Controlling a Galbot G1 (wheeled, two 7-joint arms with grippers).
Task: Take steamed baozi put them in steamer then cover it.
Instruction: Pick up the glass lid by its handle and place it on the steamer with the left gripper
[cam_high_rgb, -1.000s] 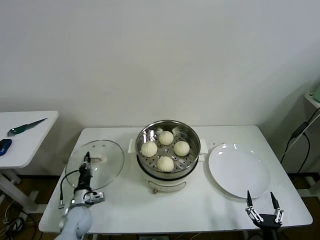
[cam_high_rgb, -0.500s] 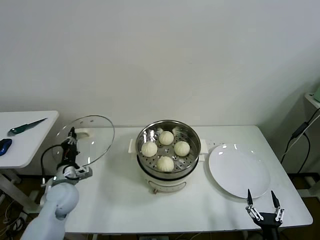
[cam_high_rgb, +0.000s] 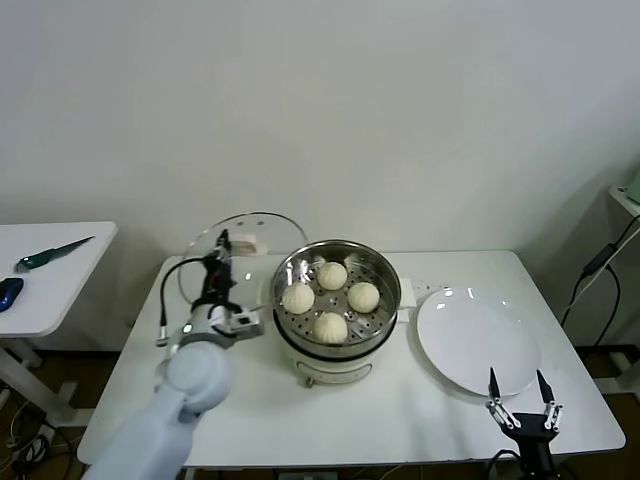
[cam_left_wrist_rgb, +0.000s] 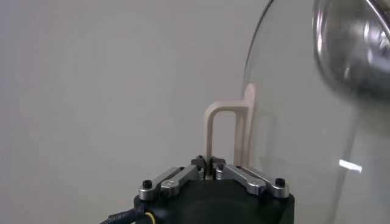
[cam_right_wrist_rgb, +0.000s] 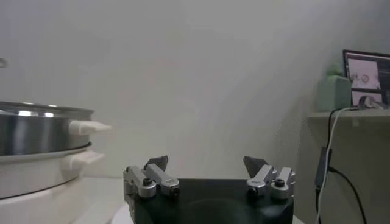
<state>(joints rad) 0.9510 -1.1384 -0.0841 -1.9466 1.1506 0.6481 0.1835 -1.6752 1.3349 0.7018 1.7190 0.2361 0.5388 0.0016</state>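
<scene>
The left gripper (cam_high_rgb: 222, 243), raised beside the pot, clamps the cream loop handle of a round clear glass lid (cam_high_rgb: 243, 246) held upright; four smooth domed cream-white baozi (cam_high_rgb: 331, 299) sit in the shiny round steel steamer (cam_high_rgb: 337, 297); low at the table's front edge, the right gripper (cam_high_rgb: 520, 393) stands with fingers apart.

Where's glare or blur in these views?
Head view: ceiling light glints on the plate and steamer rim. Left wrist view: the steamer is a soft blur behind the lid, whose handle is sharp. Right wrist view: evenly lit, with glints on the steamer rim.
</scene>
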